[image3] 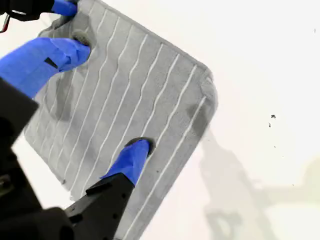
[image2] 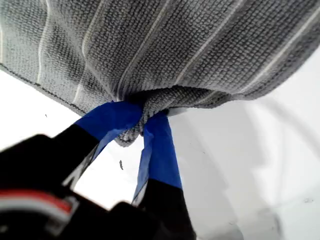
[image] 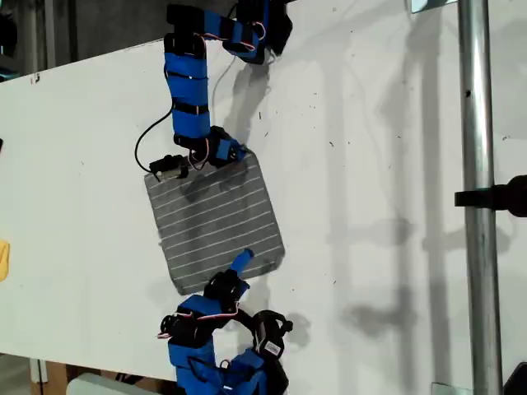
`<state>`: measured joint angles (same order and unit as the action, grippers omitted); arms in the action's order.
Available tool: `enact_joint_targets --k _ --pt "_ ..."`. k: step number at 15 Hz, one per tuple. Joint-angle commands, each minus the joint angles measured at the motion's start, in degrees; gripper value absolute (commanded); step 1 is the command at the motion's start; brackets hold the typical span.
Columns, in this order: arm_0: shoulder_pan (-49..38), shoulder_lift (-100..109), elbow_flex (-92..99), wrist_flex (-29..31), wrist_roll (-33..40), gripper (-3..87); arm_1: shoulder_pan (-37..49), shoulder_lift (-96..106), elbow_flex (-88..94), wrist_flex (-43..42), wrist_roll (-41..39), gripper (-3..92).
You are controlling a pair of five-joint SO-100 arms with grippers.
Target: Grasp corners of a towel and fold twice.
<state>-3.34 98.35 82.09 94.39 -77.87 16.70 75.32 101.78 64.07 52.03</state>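
Note:
The towel (image: 216,218) (image3: 140,95), dark grey with thin white stripes, lies nearly flat on the white table (image: 379,148). My first gripper (image: 230,155) (image2: 142,117) comes in from the exterior view's top and is shut on a bunched corner (image2: 131,136) of the towel (image2: 175,45). The second wrist view also shows that pinch (image3: 77,37). My second gripper (image: 241,263) reaches in from the exterior view's bottom. One blue finger (image3: 131,159) hovers above the cloth near its lower edge, with no cloth pinched. A nearby free corner (image: 280,251) (image3: 209,82) curls up slightly.
A small yellow object (image: 3,259) sits at the exterior view's left edge. A vertical metal pole (image: 476,206) with a black clamp (image: 498,197) stands at the exterior view's right. The table's front edge runs along the exterior view's bottom left.

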Motion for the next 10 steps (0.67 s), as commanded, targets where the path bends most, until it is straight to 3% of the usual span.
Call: enact_joint_targets --k 1,10 --pt "1.3 -6.3 -3.3 -2.6 0.1 33.6 0.5 0.5 -1.8 0.0 -0.5 -0.2" --pt "1.3 -29.9 -4.8 -13.4 -2.3 32.6 -0.4 2.5 -1.8 2.2 -0.5 -0.2"
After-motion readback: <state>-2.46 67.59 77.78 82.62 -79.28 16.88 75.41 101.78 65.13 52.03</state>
